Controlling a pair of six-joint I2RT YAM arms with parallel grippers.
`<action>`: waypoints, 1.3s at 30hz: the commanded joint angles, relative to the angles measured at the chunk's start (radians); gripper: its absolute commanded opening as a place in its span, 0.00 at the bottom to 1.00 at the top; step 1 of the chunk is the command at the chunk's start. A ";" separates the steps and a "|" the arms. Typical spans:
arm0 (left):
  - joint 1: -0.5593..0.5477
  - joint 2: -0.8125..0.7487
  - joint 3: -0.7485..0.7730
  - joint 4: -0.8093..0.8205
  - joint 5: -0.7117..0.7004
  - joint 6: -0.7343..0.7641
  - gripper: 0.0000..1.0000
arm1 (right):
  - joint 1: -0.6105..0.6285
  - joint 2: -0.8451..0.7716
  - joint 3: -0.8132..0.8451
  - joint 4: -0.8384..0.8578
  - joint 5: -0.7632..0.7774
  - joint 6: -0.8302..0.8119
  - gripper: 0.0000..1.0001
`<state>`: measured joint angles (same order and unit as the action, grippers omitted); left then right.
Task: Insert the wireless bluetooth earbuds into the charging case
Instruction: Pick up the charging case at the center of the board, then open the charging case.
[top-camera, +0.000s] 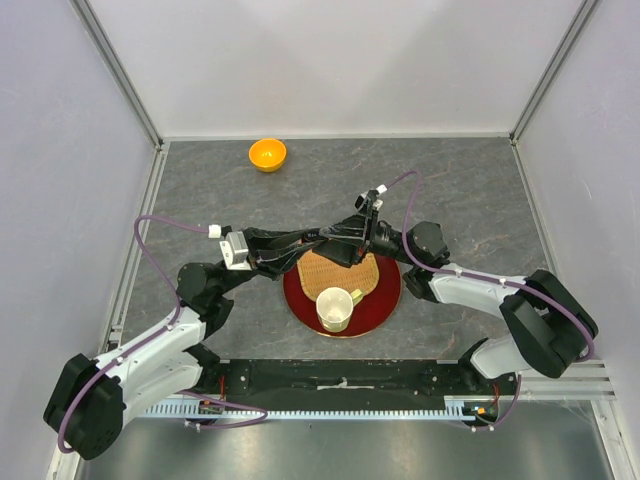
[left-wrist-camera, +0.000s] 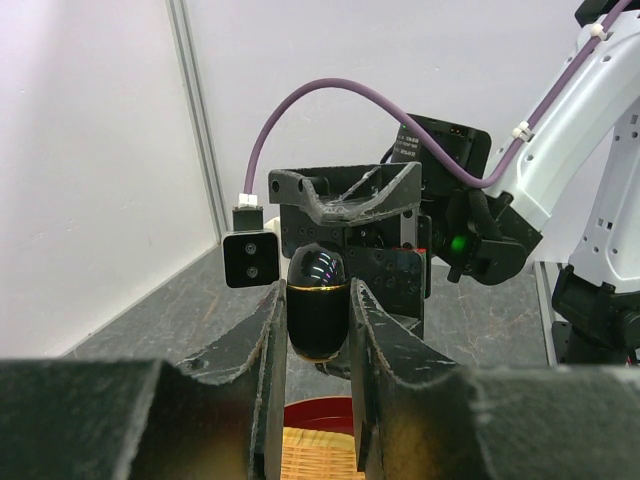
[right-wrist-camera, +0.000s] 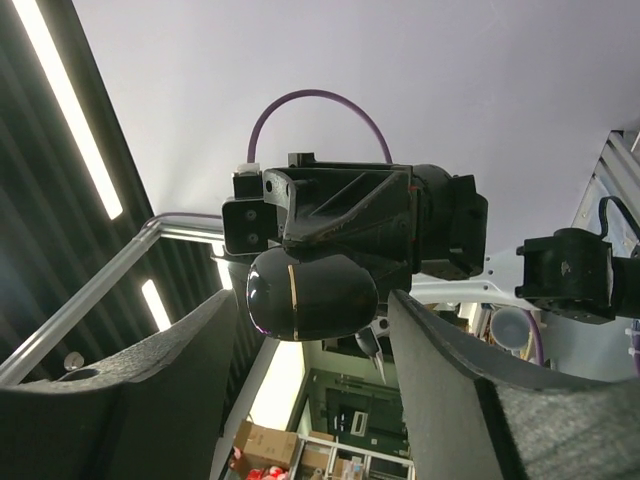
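From above, the left pincer (top-camera: 332, 246) and right pincer (top-camera: 362, 232) overlap and hide the black charging case (left-wrist-camera: 317, 310), whose lower end sits behind the left fingers (left-wrist-camera: 262, 350) in the wrist view, where only 1 sliver of red plate (left-wrist-camera: 320, 409) shows.

Left pincer (left-wrist-camera: 316, 330) and right pincer (right-wrist-camera: 315, 340) crowd nose to nose around a glossy black egg-shaped case (right-wrist-camera: 310, 295); cream cup (top-camera: 334, 308) below them; grey desk (top-camera: 470, 190) beyond lies open.

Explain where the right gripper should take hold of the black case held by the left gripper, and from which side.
Probably the two ends of the black case, one finger on the domed lid's top and one on the bottom. The left gripper clamps the lower body's sides, so both ends stand free. The right gripper should come head-on, from opposite the left one.
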<state>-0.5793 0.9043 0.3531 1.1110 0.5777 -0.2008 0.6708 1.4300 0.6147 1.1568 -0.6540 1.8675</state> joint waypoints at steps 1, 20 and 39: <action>-0.001 0.001 -0.008 0.066 -0.013 0.001 0.02 | 0.010 0.007 0.026 0.107 0.024 0.013 0.66; -0.001 -0.002 -0.013 0.067 -0.012 -0.014 0.02 | 0.018 -0.011 0.026 0.080 0.057 -0.041 0.50; -0.001 -0.041 -0.006 -0.048 0.001 0.008 0.62 | 0.018 -0.036 0.033 0.024 0.060 -0.096 0.24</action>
<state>-0.5793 0.8879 0.3389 1.0966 0.5781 -0.2134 0.6838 1.4338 0.6147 1.1667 -0.6136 1.8149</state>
